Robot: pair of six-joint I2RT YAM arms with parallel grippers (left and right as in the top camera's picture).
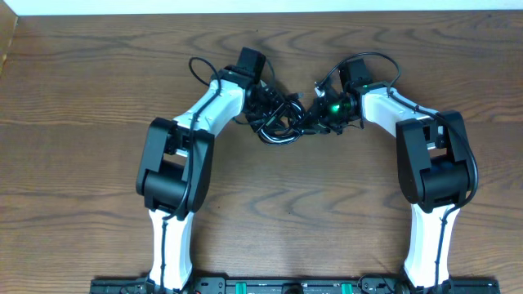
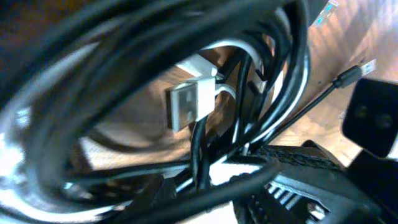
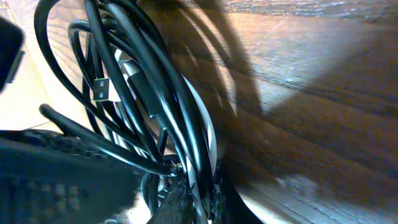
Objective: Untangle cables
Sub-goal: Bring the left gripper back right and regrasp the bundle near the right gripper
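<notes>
Overhead view: big wood table (image 1: 82, 82) w/ the cables (image 1: 278, 124) in one black knot at the far middle, btwn the grippers. Right gripper (image 1: 317, 121) is clamped tight on the cables at the knot's right side. Left gripper (image 1: 261, 102) is at the left side, buried in loops; can't tell if it's gripping. Cords look light, soft, bendy & a bit slippery. Best to grab near an end, like the small white plug (image 2: 186, 106), & pull slow.

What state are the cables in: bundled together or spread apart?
Bundled. Overhead, the black cables form one clump between the arms; the left wrist view shows the white cable's plug inside the black loops.
</notes>
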